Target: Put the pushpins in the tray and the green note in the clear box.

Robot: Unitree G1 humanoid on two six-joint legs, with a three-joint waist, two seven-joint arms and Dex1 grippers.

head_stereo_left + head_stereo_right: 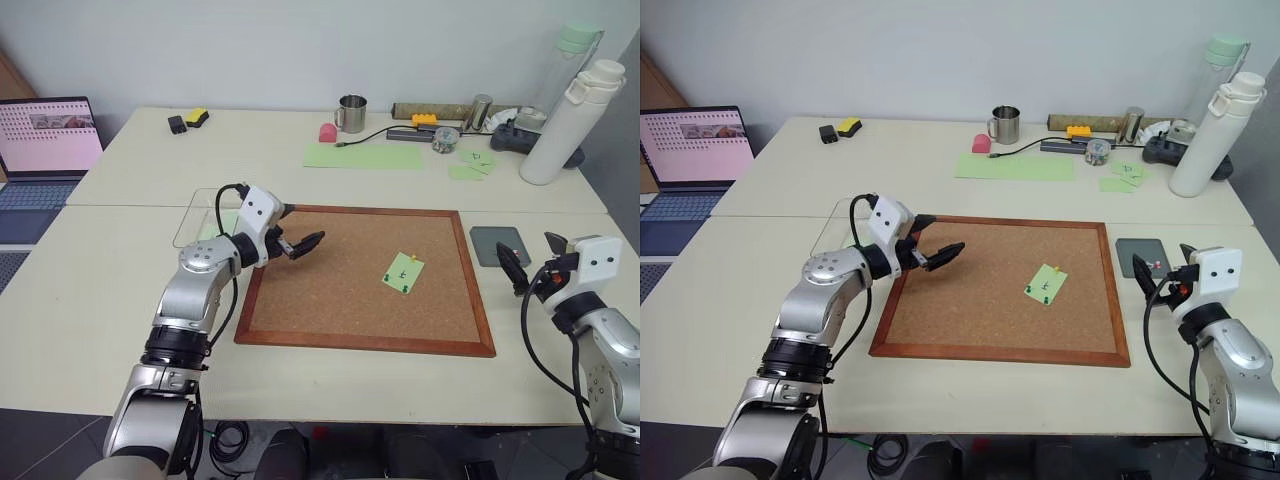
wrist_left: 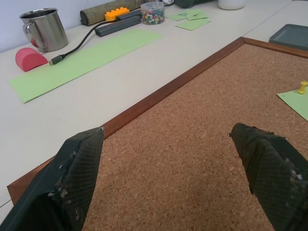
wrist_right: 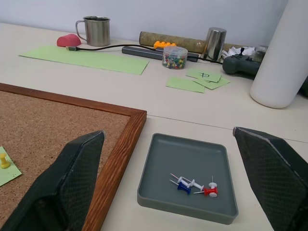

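Observation:
The green note (image 1: 403, 272) lies on the right half of the cork board (image 1: 330, 300), with a yellow pushpin (image 1: 413, 257) at its far edge and two green ones at its near edge. Right of the board sits the grey tray (image 3: 192, 151) with a blue, a red and three white pushpins in it. The clear box (image 1: 200, 215) stands off the board's far left corner. My left gripper (image 1: 303, 243) hovers open and empty over the board's left part, pointing toward the note. My right gripper (image 1: 532, 258) is open and empty just in front of the tray.
A laptop (image 1: 45, 140) stands at the far left. Along the back of the table are a long green sheet (image 1: 362, 155), a steel mug (image 1: 351, 113), a jar of pins (image 1: 446, 138), small green notes (image 1: 472, 165) and a tall white bottle (image 1: 570, 125).

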